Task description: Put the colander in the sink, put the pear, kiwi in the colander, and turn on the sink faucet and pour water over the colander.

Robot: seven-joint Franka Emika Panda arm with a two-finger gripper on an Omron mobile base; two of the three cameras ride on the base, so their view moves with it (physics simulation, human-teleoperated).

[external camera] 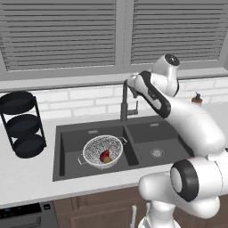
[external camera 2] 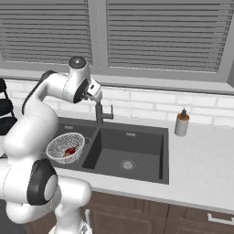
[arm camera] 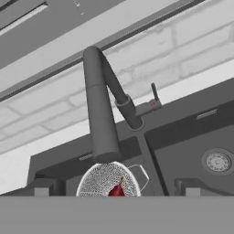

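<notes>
black rack trays [external camera: 21, 124] stand at the counter's left end and a soap bottle [external camera 2: 182, 123] near its back edge right of the sink [external camera: 147, 133], with the dark faucet [external camera: 124, 103] rising just ahead of the gripper [arm camera: 116, 194]. gripper fingers spread, pinching nothing. speckled colander [external camera: 102, 150] sits in the left basin holding the red pear [external camera: 105, 155] and brown kiwi [external camera: 108, 160].

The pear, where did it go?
The pear lies inside the colander beside the kiwi, in the sink's left basin, left base view.

Speckled silvery-white colander [external camera: 102, 150] (dark-red pear [external camera: 105, 155], tan-brown kiwi [external camera: 108, 160]), dark grey sink [external camera: 147, 133] and faucet [external camera: 124, 103]
</notes>
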